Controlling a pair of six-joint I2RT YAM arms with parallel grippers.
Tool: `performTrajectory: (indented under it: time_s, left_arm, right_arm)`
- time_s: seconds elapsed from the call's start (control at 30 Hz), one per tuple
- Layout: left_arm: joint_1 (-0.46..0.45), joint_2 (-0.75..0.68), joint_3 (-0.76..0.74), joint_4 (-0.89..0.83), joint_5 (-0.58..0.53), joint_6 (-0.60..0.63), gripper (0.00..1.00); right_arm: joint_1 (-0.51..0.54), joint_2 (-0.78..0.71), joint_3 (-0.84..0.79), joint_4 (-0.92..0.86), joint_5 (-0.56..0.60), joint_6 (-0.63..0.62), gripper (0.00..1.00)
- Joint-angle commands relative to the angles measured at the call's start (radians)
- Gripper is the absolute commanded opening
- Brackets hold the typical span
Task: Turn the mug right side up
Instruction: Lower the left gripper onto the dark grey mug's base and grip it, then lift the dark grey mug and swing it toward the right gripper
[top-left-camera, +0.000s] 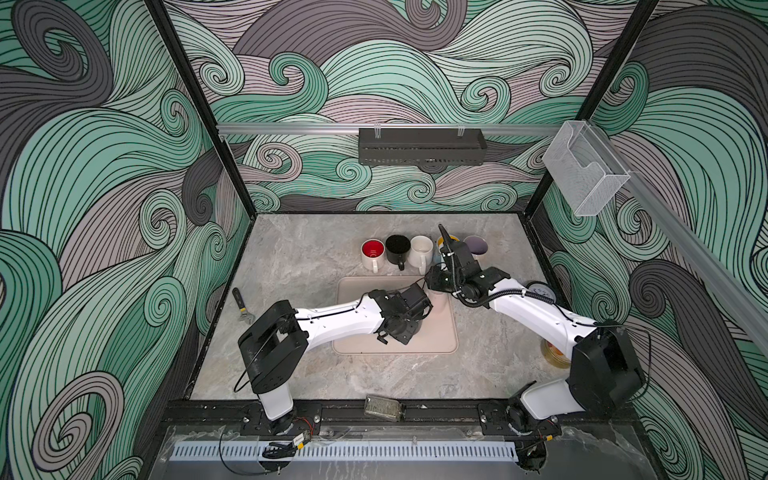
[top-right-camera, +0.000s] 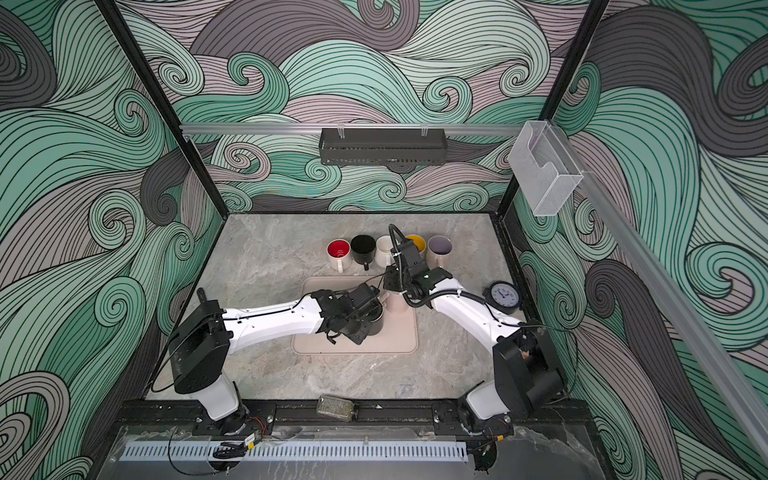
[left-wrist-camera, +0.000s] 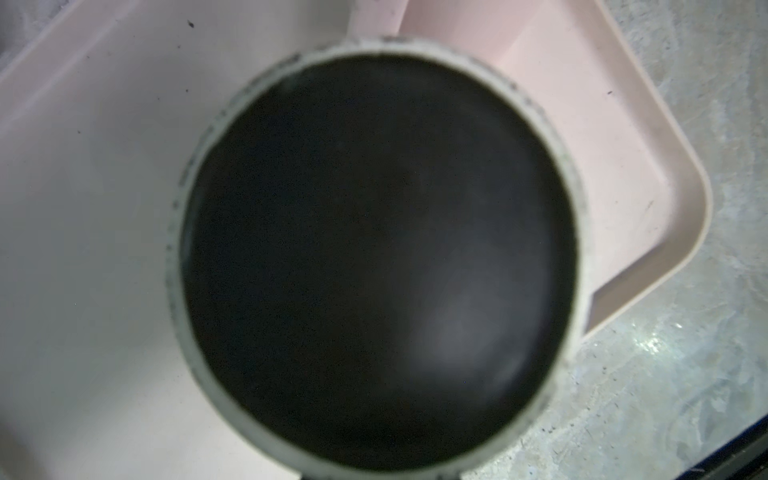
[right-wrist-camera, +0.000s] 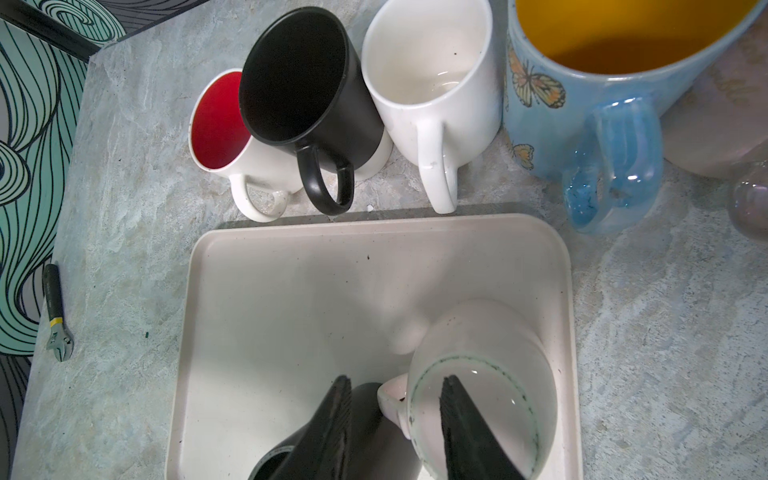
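Upside-down black mug (left-wrist-camera: 374, 257) on pink tray (right-wrist-camera: 291, 291), left gripper (top-right-camera: 368, 309) down at its side, its opening impossible to tell, right gripper (right-wrist-camera: 395, 386) partly open above neighbouring upside-down pale mug (right-wrist-camera: 498, 340).

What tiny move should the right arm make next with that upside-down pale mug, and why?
Probably ease the right gripper down: its open jaws hover above the pale mug, which stands base-up on the tray.
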Motion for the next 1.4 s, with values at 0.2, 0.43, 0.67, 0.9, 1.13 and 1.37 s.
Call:
performTrajectory:
  time_s: [0.2,0.43,0.67,0.9,1.13,1.37]
  left_arm:
    - [0.0,-0.026,0.019,-0.025,-0.12,-0.015,0.0]
    - [0.0,-0.086,-0.006,-0.025,-0.164,0.006,0.0]
    - [0.001,-0.153,-0.026,-0.054,-0.204,0.045,0.0]
    - [0.009,-0.219,-0.036,-0.079,-0.299,0.101,0.0]
    - [0.062,-0.339,-0.037,-0.049,-0.359,0.139,0.0]
    - [0.201,-0.537,-0.144,0.157,-0.207,0.091,0.0]
  right_arm:
    - [-0.003,-0.016,0.024,0.007,-0.002,0.017,0.37]
    - [-0.003,-0.022,0.029,0.01,-0.008,0.015,0.37]
    - [-0.002,-0.034,0.032,0.012,-0.011,0.013,0.37]
    - [-0.003,-0.037,0.039,0.011,-0.011,0.009,0.37]
    - [-0.003,-0.052,0.032,0.027,-0.026,0.01,0.37]
    - [-0.002,-0.071,0.005,0.083,-0.074,0.029,0.37]
